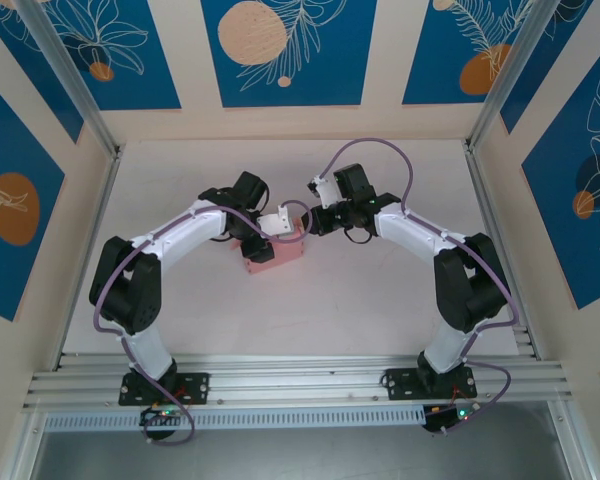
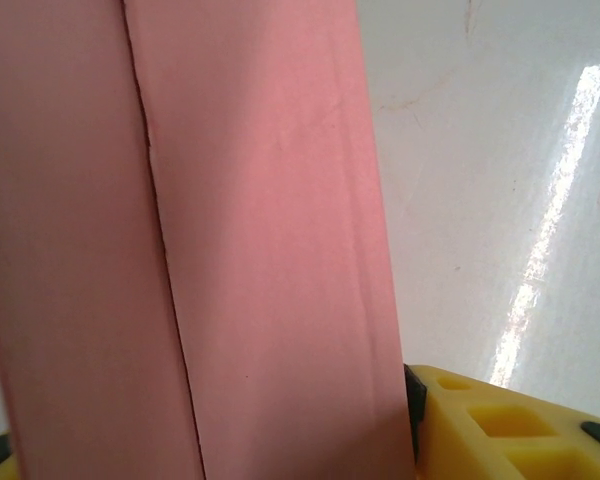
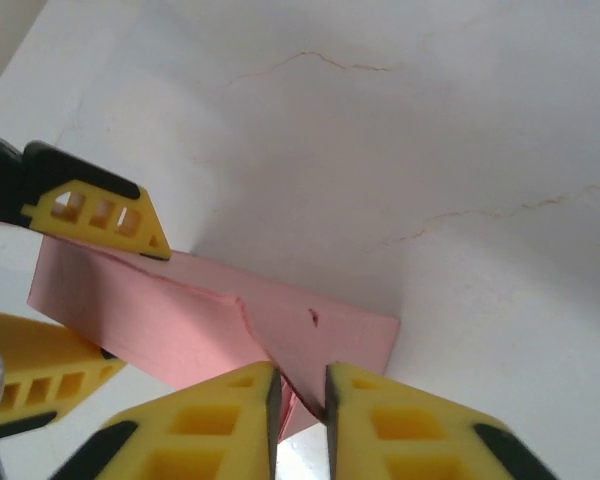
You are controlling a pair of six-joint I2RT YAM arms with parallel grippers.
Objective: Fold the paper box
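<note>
The left gripper is about half open and clamped across the paper box. In the left wrist view the pink card takes up the whole space between the yellow fingers, and its side touches the inner face of the finger at lower right. A long seam runs up the box's face. The right wrist view shows the same gripper from the other side, with one finger on the box's upper edge and the other against its lower side, near the left end.

The right gripper is closed down to a narrow slit. A thin pink edge of the box sits in the top of that slit, at the box's near lower corner, but this gripper does not yet pinch the card there.

From above, the box is near the middle of the white table, a little left of centre. The left gripper is over it and the right gripper is at its right end. I cannot tell whether the box rests on the table or is held just above it.
</note>
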